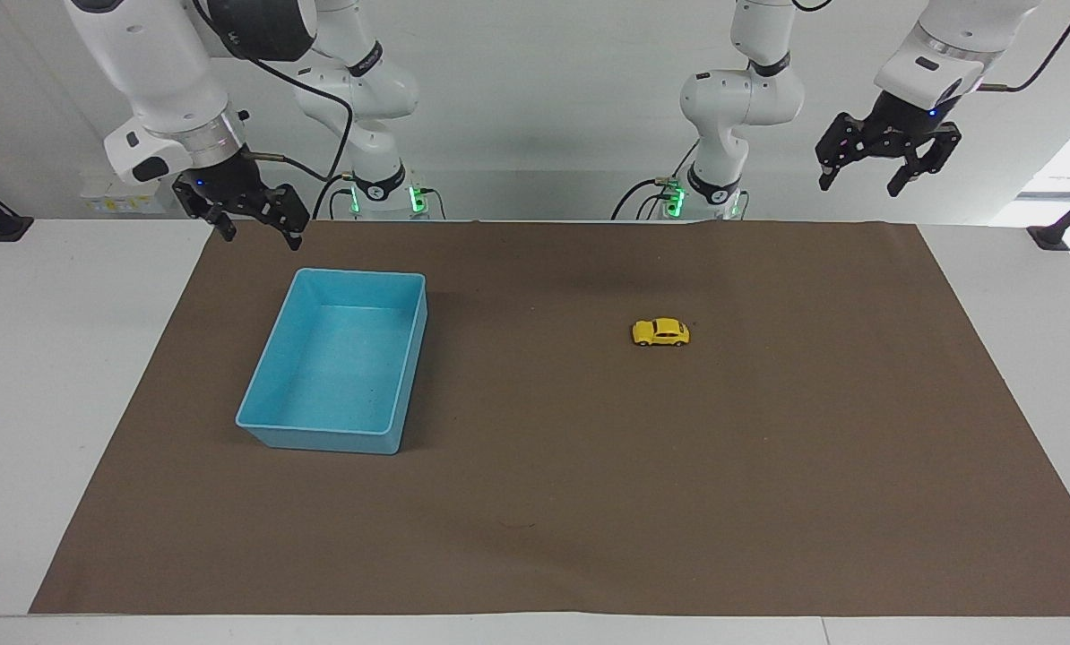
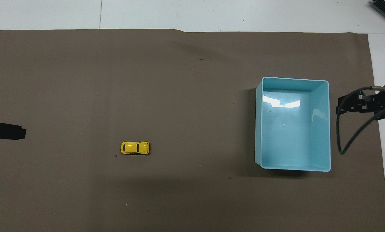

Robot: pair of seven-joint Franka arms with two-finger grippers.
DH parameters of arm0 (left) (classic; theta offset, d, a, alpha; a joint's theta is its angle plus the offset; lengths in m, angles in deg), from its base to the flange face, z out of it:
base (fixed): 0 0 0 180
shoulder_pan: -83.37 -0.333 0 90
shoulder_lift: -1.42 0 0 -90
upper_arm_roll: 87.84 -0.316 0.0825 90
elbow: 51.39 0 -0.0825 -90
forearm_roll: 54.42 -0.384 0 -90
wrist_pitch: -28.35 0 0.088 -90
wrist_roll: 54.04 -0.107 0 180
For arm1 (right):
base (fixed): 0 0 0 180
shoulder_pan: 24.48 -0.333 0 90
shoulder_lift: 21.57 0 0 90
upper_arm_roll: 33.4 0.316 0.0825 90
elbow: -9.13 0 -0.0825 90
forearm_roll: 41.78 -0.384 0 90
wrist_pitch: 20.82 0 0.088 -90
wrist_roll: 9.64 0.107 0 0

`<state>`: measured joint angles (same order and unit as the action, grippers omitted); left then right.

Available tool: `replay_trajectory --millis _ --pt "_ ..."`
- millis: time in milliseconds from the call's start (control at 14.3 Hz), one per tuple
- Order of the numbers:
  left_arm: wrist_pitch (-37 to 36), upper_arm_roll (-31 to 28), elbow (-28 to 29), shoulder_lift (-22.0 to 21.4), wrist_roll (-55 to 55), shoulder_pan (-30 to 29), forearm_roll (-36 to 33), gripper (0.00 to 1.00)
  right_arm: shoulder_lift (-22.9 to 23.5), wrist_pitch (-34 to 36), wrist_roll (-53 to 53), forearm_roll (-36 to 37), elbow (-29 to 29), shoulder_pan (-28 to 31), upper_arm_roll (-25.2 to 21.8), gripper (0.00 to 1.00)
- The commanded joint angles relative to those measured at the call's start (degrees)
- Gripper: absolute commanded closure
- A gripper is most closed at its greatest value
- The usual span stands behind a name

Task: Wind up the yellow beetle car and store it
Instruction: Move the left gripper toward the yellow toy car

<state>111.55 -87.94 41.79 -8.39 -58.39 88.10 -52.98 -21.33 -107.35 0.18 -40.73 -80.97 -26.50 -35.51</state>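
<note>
left end effector (image 1: pixel 860 182) raised, spread, right end effector (image 1: pixel 262 234) likewise

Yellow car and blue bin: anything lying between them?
Nothing: only bare brown mat lies between the yellow car and the blue bin, as the overhead view shows.

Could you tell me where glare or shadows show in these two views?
Overhead view: a bright white glare patch lies on the floor of the light-blue bin, and a soft shadow darkens the brown mat at the robots' end. Facing view: no glare in the bin; the yellow beetle car casts only a faint shadow.
</note>
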Motion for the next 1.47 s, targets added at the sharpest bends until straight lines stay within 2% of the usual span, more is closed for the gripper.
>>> replay_trajectory --millis 0,559,769,1119,1399 --pt "-0.6 0.5 -0.5 -0.3 -0.8 -1.4 0.6 0.0 -1.3 -0.3 -1.1 -1.3 -1.4 0.1 -0.4 0.0" --pt "-0.5 0.5 -0.5 -0.2 0.2 -1.5 0.6 0.0 -1.3 -0.3 -1.1 -1.3 -1.4 0.1 -0.4 0.0" --pt "-0.8 0.5 -0.4 -0.1 5.0 -1.4 0.6 0.0 -1.3 -0.3 -1.1 -1.3 -1.4 0.1 -0.4 0.0" --pt "-1.8 1.4 0.2 -0.3 26.5 -0.3 0.7 0.0 -1.3 -0.3 -1.1 -1.3 -1.4 0.1 -0.4 0.0" --pt "-3.0 1.6 0.7 -0.3 54.7 0.5 5.7 0.0 -1.3 -0.3 -1.1 -1.3 -1.4 0.1 -0.4 0.0"
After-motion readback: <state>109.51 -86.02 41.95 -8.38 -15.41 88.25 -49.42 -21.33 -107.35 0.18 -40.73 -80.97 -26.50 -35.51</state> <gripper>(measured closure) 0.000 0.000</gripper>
